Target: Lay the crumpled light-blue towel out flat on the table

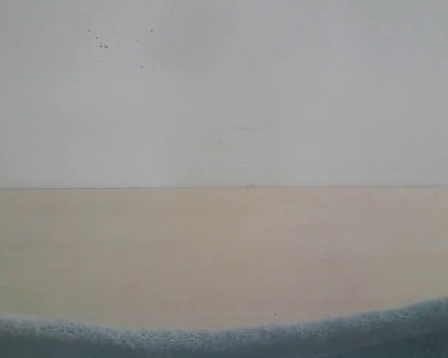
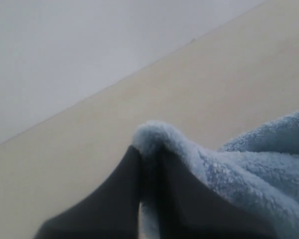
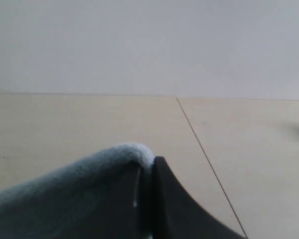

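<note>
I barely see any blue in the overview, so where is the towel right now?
The towel spans the bottom edge of the exterior view, with the table beyond it; the left gripper and right gripper each pinch a fold of it.

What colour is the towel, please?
The towel is pale light blue, clearest in the left wrist view.

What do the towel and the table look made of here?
The towel looks like terry or fleece cloth, matte pale blue, with a fuzzy, nubby pile. The table is probably laminate or wood-look board: smooth, pale beige, one thin seam, no clear grain.
</note>
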{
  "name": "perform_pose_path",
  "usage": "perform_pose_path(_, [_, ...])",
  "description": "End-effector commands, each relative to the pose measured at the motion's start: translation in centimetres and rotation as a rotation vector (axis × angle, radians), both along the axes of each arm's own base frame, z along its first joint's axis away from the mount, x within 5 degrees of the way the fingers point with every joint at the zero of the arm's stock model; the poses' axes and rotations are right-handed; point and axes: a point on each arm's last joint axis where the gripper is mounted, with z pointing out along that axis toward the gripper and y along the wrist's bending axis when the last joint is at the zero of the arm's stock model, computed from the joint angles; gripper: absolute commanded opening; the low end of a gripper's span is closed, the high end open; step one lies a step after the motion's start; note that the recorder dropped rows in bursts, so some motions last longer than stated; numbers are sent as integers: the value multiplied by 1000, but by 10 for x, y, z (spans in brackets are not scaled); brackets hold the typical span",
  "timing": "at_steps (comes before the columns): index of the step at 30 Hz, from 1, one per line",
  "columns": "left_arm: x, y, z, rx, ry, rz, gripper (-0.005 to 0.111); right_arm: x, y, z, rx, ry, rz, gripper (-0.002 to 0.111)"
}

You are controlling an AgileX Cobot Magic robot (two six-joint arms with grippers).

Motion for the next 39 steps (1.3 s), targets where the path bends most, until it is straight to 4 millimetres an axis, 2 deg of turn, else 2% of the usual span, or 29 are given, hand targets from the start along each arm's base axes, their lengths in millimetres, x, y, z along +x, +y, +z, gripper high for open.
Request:
perform_pose_path(1, [15, -1, -25, 33, 35, 30, 4, 24, 10, -1, -61, 75, 46, 1])
perform_pose_path(6, [40, -5, -56, 73, 17, 41, 4, 69, 27, -9, -154, 169, 80, 1])
perform_pose_path(9, [56, -9, -73, 95, 26, 37, 4, 103, 42, -24, -189, 256, 104, 1])
perform_pose_path(13, [80, -16, -82, 98, 13, 26, 4, 151, 60, -48, -224, 307, 115, 1])
perform_pose_path(16, [102, -22, -89, 131, 37, 14, 4, 180, 64, -70, -208, 342, 109, 1])
perform_pose_path(20, [134, -31, -105, 187, 61, -20, 6, 216, 54, -102, -147, 387, 108, 1])
perform_pose_path(23, [167, -35, -118, 176, 87, -3, 21, 237, 45, -125, -120, 428, 108, 1])
perform_pose_path(26, [200, -31, -124, 104, 64, 67, 50, 258, 39, -142, -97, 454, 114, 1])
perform_pose_path(28, [223, -25, -127, 12, 62, 156, 62, 274, 39, -150, -87, 466, 118, 1])
perform_pose_path(31, [248, -18, -134, -97, 123, 270, 63, 295, 40, -156, -89, 485, 105, 1])
perform_pose_path(33, [258, -17, -139, -111, 154, 295, 63, 307, 41, -151, -69, 458, 95, 2])
perform_pose_path(35, [262, -15, -139, -121, 156, 308, 63, 315, 43, -140, -38, 408, 87, 7])
perform_pose_path(36, [264, -13, -136, -124, 142, 315, 63, 319, 44, -133, -18, 380, 91, 15])
perform_pose_path(37, [264, -12, -135, -126, 131, 320, 63, 321, 45, -126, -7, 355, 90, 28])
perform_pose_path(38, [262, -5, -131, -137, 126, 345, 63, 324, 45, -118, 22, 334, 73, 50])
perform_pose_path(39, [260, -2, -130, -152, 136, 364, 63, 325, 44, -115, 33, 338, 53, 58])
